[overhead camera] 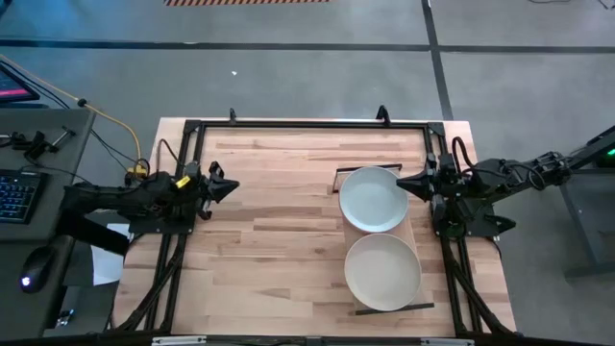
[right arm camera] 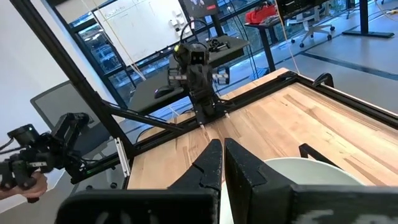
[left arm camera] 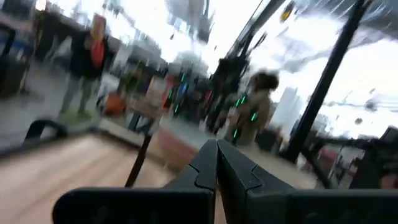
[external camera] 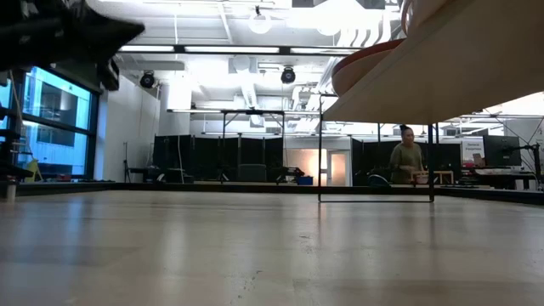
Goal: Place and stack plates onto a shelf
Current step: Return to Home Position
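Note:
Two round plates show from above on the shelf (overhead camera: 411, 231), a light-wood board with dark rails at its ends. The pale blue-grey plate (overhead camera: 373, 199) lies toward the far end and the pale cream plate (overhead camera: 382, 272) toward the near end. In the low view a terracotta rim (external camera: 367, 61) shows under a pale plate (external camera: 459, 59), so plates lie stacked. My right gripper (overhead camera: 402, 182) is shut, level over the blue-grey plate's right rim (right arm camera: 311, 171). My left gripper (overhead camera: 231, 188) is shut over the table's left side, away from the plates.
A black metal frame (overhead camera: 307, 123) runs round the tabletop's far, left and right edges. Bare wood (overhead camera: 279, 250) lies between my left gripper and the shelf. A keyboard (overhead camera: 14, 192) and a mouse (overhead camera: 34, 269) sit off the table's left. A person (external camera: 406, 157) stands in the room behind.

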Available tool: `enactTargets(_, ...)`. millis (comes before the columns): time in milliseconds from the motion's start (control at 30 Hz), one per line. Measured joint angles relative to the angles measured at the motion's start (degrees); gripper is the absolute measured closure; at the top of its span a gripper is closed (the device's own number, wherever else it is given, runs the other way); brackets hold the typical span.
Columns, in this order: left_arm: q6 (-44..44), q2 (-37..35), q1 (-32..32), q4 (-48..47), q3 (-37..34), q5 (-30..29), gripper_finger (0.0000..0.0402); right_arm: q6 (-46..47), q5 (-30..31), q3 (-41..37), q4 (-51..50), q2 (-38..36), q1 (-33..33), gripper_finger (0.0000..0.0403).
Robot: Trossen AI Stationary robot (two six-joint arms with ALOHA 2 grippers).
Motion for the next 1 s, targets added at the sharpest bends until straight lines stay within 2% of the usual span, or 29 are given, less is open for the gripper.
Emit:
enactTargets(200,-4.19,-1.64,0.02,-13.72,-0.07,0.79,0.0402,2.26,-0.25,0.00,-0.46,-0.01,0.00,0.0402)
enactTargets(500,-3.32,-4.15,0.91,-23.85,-0.04,0.70,0.0402,3.92,-0.99,0.00,-1.38,-0.10,0.00,0.0402)
enactTargets(767,-7.40,-4.25,1.18,-24.66,-0.06,2.21,0.0402,4.90,-5.18,0.02,-4.31,-2.34,0.02,0.0402)
enactTargets(900,-7.40,-4.25,1.18,-24.66,-0.05,2.23,0.0402,6.93,-5.22,0.00,-10.53,-5.77,0.02,0.0402)
enactTargets(1000,-7.40,-4.25,1.18,-24.66,-0.06,2.23,0.0402,7.41,-5.76,-1.54,-11.46,-9.85,0.00,0.0403)
